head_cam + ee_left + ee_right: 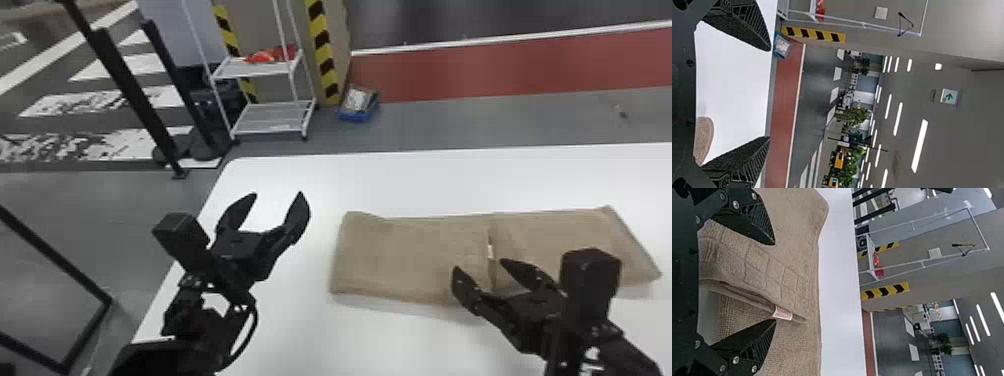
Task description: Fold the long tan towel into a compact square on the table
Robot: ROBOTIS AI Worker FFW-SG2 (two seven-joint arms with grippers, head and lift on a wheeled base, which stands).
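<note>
The towel lies on the desk. The left end effector and right end effector are spread wide.

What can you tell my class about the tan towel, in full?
The towel is tan; its cloth looks soft and textured, with a pattern of squares. It lies long and low across the white table, its right end slanting. Near the middle, a layered edge crosses it, carrying a small pale label. The right pincer hangs open over its near side; whether they touch is unclear.
</note>
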